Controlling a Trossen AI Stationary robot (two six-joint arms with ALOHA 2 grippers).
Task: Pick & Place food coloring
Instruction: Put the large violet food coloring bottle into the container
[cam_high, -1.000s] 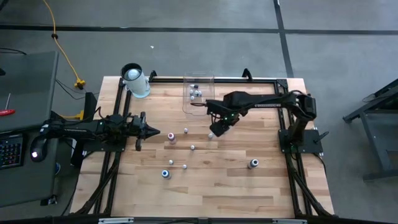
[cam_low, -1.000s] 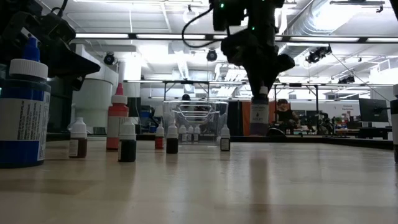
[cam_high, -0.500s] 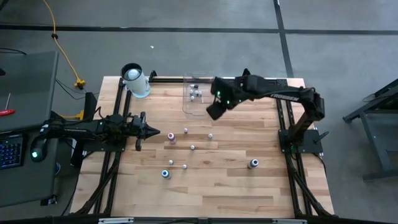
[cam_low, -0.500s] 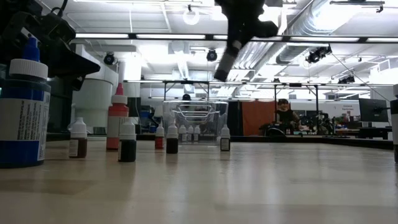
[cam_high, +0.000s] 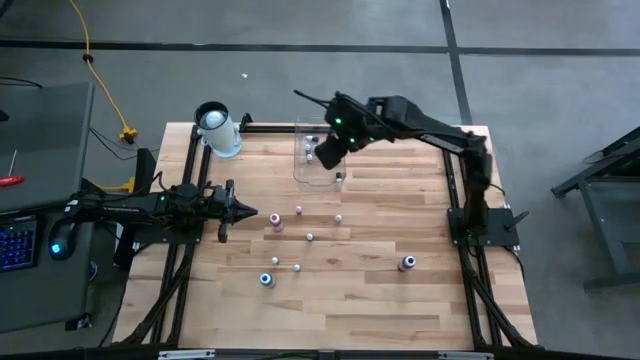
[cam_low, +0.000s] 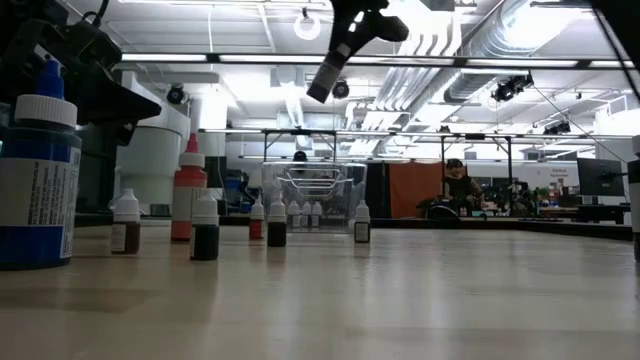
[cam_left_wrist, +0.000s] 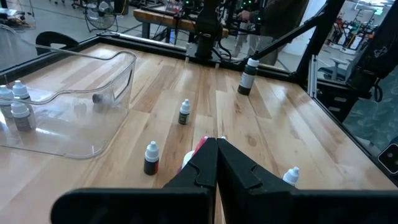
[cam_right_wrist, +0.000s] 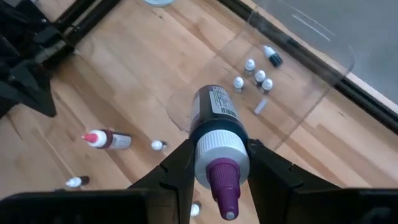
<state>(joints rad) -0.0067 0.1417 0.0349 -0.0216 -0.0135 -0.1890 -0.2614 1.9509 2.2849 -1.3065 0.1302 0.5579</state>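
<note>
High view puts the right gripper (cam_high: 327, 152) above the clear bin (cam_high: 300, 165), clamped on a purple-capped food coloring bottle (cam_right_wrist: 214, 134). Several small bottles (cam_right_wrist: 254, 76) lie inside the bin; others (cam_high: 299, 211) stand scattered on the wooden surface (cam_high: 380, 290). The left gripper (cam_high: 245, 212) rests low at the left side, fingers pressed together.

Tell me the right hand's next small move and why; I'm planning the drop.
Probably lower toward the clear bin and release: the right hand grips a purple-capped bottle above the bin, where several bottles already sit.
</note>
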